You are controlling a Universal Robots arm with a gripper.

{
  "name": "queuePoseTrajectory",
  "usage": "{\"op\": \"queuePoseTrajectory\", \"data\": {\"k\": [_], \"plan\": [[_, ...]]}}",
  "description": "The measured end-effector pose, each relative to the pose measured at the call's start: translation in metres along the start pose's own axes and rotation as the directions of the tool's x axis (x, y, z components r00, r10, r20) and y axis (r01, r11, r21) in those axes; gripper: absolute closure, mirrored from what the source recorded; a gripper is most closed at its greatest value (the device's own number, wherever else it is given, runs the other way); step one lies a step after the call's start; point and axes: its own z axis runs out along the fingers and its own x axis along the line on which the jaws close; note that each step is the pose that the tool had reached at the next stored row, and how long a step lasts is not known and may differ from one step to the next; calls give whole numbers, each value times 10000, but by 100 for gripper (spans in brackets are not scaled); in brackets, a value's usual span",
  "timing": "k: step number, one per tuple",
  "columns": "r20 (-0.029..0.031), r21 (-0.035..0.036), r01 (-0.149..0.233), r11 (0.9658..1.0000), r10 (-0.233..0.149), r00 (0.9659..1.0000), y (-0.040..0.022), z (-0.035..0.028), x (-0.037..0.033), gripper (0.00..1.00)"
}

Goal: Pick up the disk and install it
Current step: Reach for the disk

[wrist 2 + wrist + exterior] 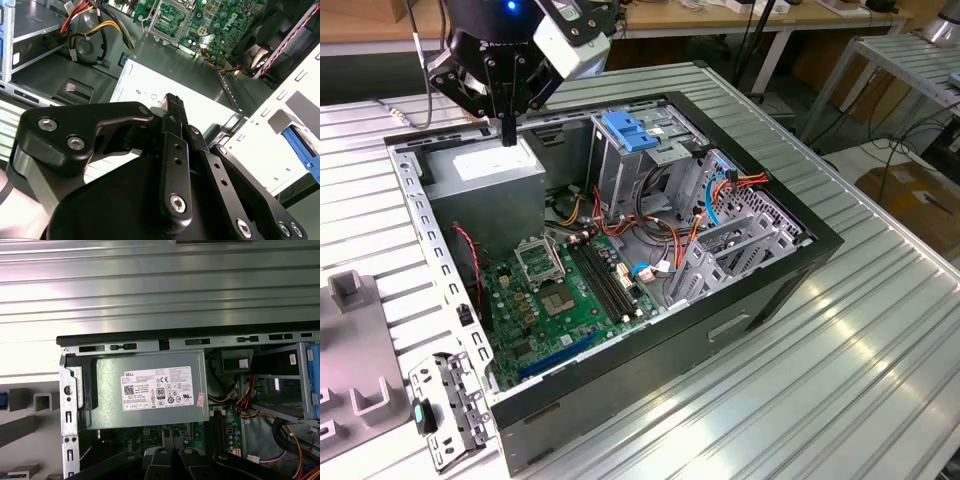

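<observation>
The flat silver-grey metal disk in its bright blue plastic rail lies in a pale fixture just outside the perforated side wall of the open black computer case. Its edge is seen in the second wrist view. The black claw hangs over the grey box-shaped power supply, pinched narrow and holding nothing. The case stands on the ribbed metal table.
</observation>
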Motion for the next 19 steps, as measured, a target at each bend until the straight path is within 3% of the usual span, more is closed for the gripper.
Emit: {"op": "queuePoseTrajectory", "data": {"k": [19], "plan": [[0, 0, 0, 10000, 0, 10000, -12, -2, 161, 89]]}}
